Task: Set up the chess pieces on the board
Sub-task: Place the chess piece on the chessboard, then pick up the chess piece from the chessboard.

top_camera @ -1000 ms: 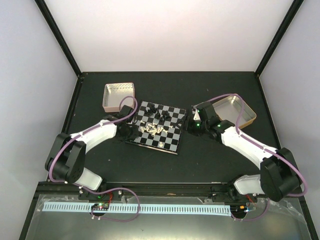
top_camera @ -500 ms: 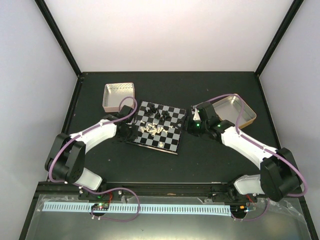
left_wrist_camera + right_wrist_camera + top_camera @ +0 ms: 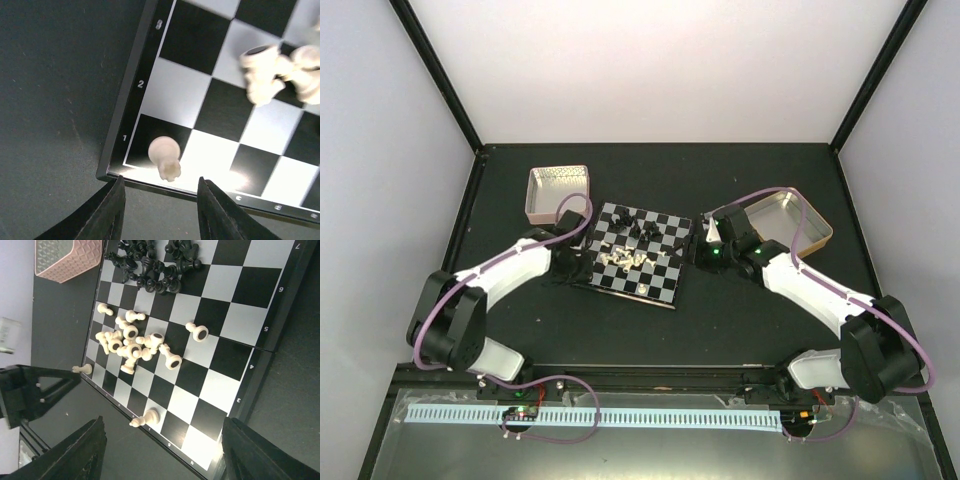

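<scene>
The board [image 3: 660, 272] lies mid-table between the arms. A heap of cream-white chess pieces [image 3: 623, 259] lies toppled at its middle, and black chess pieces [image 3: 638, 229] cluster at its far edge. My left gripper [image 3: 577, 264] is open and empty at the board's left corner. In the left wrist view a white piece [image 3: 165, 156] stands on the corner square just ahead of the gripper [image 3: 161, 202]. My right gripper [image 3: 704, 252] is open and empty at the board's right edge. In the right wrist view [image 3: 162, 450] it looks across the white heap [image 3: 131, 342] and a single white piece [image 3: 146, 417] at the near edge.
A pink tin [image 3: 557, 192] stands at the far left of the board and shows in the right wrist view [image 3: 65, 260]. A gold tin [image 3: 790, 222] stands behind the right arm. Dark enclosure posts frame the table.
The left arm has shifted slightly at the board's left corner. The right gripper has moved very little. The pieces on the board lie as before.
</scene>
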`<action>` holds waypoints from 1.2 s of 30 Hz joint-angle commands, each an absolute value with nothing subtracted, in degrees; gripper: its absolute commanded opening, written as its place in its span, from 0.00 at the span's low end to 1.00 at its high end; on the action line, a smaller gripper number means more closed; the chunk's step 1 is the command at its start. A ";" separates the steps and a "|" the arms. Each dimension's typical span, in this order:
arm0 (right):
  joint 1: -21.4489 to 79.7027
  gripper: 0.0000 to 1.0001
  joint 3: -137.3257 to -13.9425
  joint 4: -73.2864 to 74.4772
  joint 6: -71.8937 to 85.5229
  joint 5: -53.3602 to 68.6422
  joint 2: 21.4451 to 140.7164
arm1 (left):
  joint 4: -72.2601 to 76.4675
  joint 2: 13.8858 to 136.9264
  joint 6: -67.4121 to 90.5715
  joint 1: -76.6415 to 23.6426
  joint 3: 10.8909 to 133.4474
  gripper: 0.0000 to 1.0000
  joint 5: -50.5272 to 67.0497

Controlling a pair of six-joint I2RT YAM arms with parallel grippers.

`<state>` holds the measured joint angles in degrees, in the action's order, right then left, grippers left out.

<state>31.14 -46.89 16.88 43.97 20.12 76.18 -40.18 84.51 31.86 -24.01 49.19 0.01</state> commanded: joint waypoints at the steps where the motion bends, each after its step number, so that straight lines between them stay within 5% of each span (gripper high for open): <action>1: 30.85 0.64 -49.09 20.03 39.27 17.62 76.20 | -41.11 78.10 31.17 -23.57 51.46 0.42 -1.23; 8: 31.56 0.60 -51.57 24.40 33.47 11.31 79.10 | -38.46 59.01 30.38 -23.71 46.24 0.49 0.84; 18: 34.09 0.53 -57.82 27.33 29.78 3.59 87.37 | -27.72 30.40 28.38 -23.73 39.99 0.74 5.04; 36: 37.86 0.42 -72.34 29.84 19.57 4.49 106.22 | -10.79 29.46 22.58 -23.64 38.87 0.91 -1.57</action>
